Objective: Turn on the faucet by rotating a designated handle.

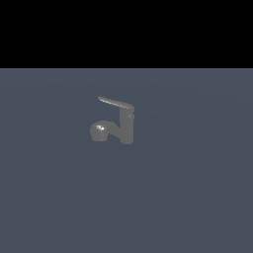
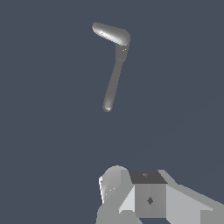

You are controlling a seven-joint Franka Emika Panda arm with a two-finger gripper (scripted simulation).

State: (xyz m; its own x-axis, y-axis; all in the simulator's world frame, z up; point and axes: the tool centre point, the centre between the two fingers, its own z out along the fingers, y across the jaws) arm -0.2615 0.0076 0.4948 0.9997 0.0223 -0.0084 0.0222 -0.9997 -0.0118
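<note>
Claw (image 2: 114,186) hangs well apart from faucet (image 1: 126,126) handle (image 1: 114,103).

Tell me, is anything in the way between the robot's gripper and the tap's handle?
Nothing visible is. In the wrist view only bare grey floor lies between the gripper and the tap. The handle tops the tap with open space around it. No gripper shows in the exterior view.
</note>
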